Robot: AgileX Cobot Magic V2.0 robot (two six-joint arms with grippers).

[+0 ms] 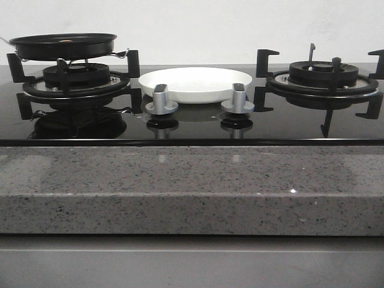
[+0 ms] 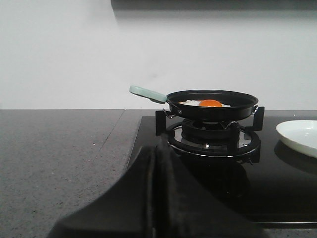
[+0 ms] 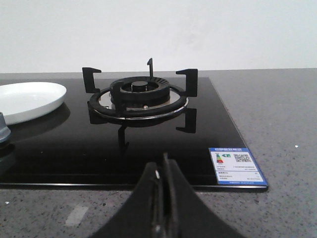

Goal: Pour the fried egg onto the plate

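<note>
Black glass hob (image 1: 192,129) is the reference. Frying pan (image 2: 213,104) sits on the left burner (image 2: 213,139); its pale handle (image 2: 147,93) points away from the hob centre, toward the counter. Plate (image 1: 195,83) rests at hob centre, behind the two knobs (image 1: 161,101), between the burners and apart from the pan. Fried egg (image 2: 209,103) lies flat in the pan, yolk up. Left gripper (image 2: 154,198): fingers pressed together, holding nothing, well short of the handle. Right gripper (image 3: 163,203): likewise closed and empty, facing the bare right burner (image 3: 138,96). Risks, judged: a poor hold on the thin handle lets the pan twist; tilting before the pan is over the plate drops the egg on glass; pan rim could strike a knob or pan-support prong.
</note>
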